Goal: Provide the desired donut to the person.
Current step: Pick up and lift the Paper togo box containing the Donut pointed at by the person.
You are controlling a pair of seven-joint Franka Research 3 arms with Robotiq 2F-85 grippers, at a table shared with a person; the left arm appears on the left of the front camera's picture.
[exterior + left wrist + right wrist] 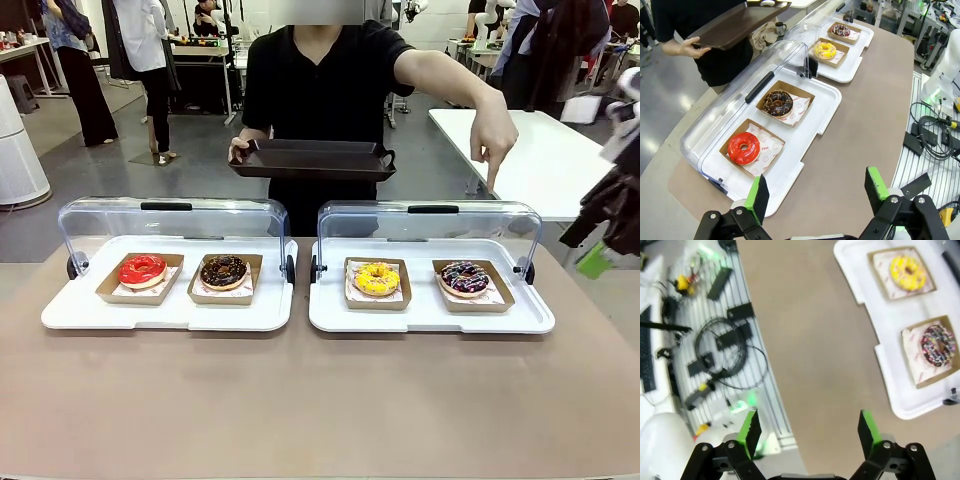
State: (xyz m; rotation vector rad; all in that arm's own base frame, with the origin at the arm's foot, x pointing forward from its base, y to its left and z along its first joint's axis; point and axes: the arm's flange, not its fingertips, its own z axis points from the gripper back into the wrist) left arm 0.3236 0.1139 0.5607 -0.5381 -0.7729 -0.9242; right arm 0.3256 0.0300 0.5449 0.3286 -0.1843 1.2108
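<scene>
Front view: person's hand [497, 130] pointing at sprinkled donut [464, 277], far right in right case [425, 315]. Left gripper [816, 185], right gripper [808, 422] empty, jaws apart. Best approached with right; pinch cardboard tray [503, 297], not icing.

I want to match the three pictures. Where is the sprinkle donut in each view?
Front view: sprinkle donut at right, in the white tray, below the person's pointing hand.
Left wrist view: donut at top, right of centre, farthest away.
Right wrist view: donut at right edge, mid-height.
Shared landmark: the yellow donut beside it.
</scene>
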